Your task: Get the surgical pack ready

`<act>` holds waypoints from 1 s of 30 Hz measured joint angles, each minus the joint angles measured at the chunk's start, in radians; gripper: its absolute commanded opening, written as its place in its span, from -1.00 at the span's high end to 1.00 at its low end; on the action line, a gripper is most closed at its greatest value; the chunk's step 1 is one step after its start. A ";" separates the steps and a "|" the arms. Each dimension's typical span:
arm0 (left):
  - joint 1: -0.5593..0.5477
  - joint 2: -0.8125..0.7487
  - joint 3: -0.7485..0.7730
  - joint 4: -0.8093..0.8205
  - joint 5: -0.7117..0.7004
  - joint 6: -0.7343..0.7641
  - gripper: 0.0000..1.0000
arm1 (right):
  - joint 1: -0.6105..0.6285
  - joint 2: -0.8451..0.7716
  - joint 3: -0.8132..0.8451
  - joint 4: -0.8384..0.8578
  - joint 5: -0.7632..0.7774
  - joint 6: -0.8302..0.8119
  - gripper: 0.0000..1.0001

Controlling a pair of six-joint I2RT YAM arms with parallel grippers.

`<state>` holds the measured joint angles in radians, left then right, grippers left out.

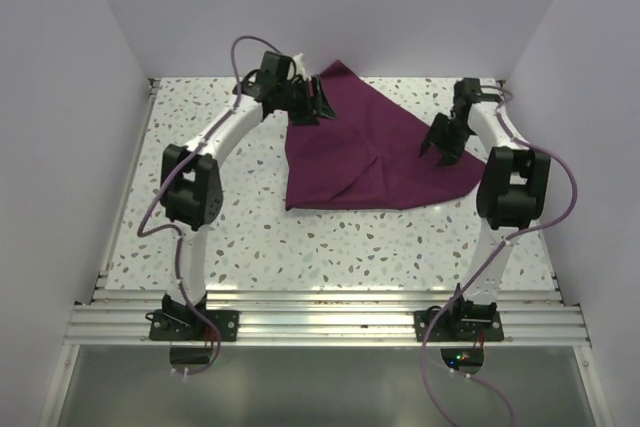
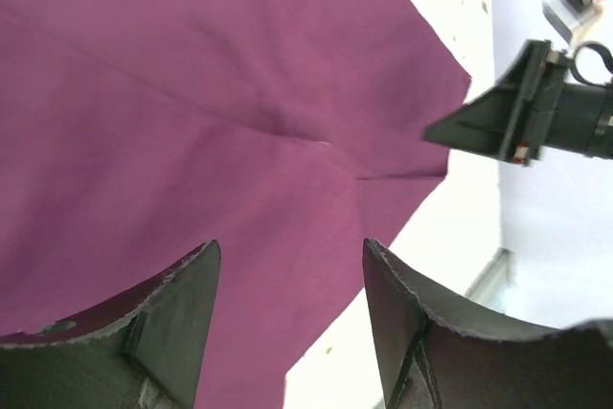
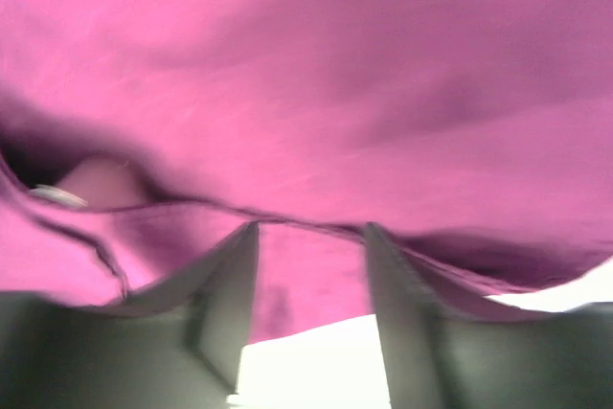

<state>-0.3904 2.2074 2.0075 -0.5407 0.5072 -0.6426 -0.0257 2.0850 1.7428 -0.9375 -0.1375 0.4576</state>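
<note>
Speckled stone-look table (image 1: 250, 237) lies pale under both arms. At the far left of the cloth, the left gripper (image 1: 305, 105) hangs over the far left corner of the drape (image 1: 360, 152) with its jaws apart. In the left wrist view its two dark fingers (image 2: 187, 323) frame a clear gap with nothing between them, only purple-maroon fabric below. The drape lies flat on the far middle of the table, reaching toward the right, in an uneven folded shape with one point toward the back wall (a crease runs diagonally from its middle toward the near edge). Further right, the right gripper (image 1: 438, 150) tilts down over the drape's right edge. Its wrist view is blurred, but the jaws stand apart there too, with a fold of cloth draped just past the fingertips and pale table showing in the gap. Whether the fingers touch that fold I cannot tell.
</note>
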 measured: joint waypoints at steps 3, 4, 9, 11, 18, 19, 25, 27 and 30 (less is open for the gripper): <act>0.037 -0.119 -0.108 0.001 -0.050 0.093 -0.31 | -0.085 -0.081 -0.132 0.068 0.029 0.046 -0.35; 0.047 -0.150 -0.142 0.006 -0.063 0.119 -0.31 | -0.109 -0.110 -0.179 0.091 0.055 0.060 -0.38; 0.080 -0.220 -0.286 0.011 -0.106 0.218 -0.32 | -0.145 -0.177 -0.273 0.150 0.206 0.086 -0.33; 0.093 -0.238 -0.363 0.024 -0.112 0.241 -0.33 | -0.149 -0.172 -0.274 0.178 0.246 0.087 -0.31; 0.149 -0.291 -0.535 0.019 -0.120 0.269 -0.33 | -0.220 -0.115 -0.273 0.245 0.335 0.080 -0.40; 0.153 -0.296 -0.535 0.023 -0.121 0.270 -0.33 | -0.232 -0.103 -0.272 0.251 0.339 0.077 -0.42; 0.154 -0.321 -0.518 0.023 -0.121 0.270 -0.33 | -0.271 0.001 -0.198 0.262 0.326 0.053 -0.42; 0.155 -0.321 -0.512 0.023 -0.121 0.270 -0.33 | -0.273 0.024 -0.169 0.271 0.314 0.041 -0.40; 0.156 -0.321 -0.510 0.023 -0.121 0.269 -0.33 | -0.276 0.043 -0.142 0.276 0.299 0.019 -0.36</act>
<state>-0.2340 1.8866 1.4971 -0.5182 0.3859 -0.3733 -0.3016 2.1284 1.6005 -0.6617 0.1619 0.4770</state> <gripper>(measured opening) 0.664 0.697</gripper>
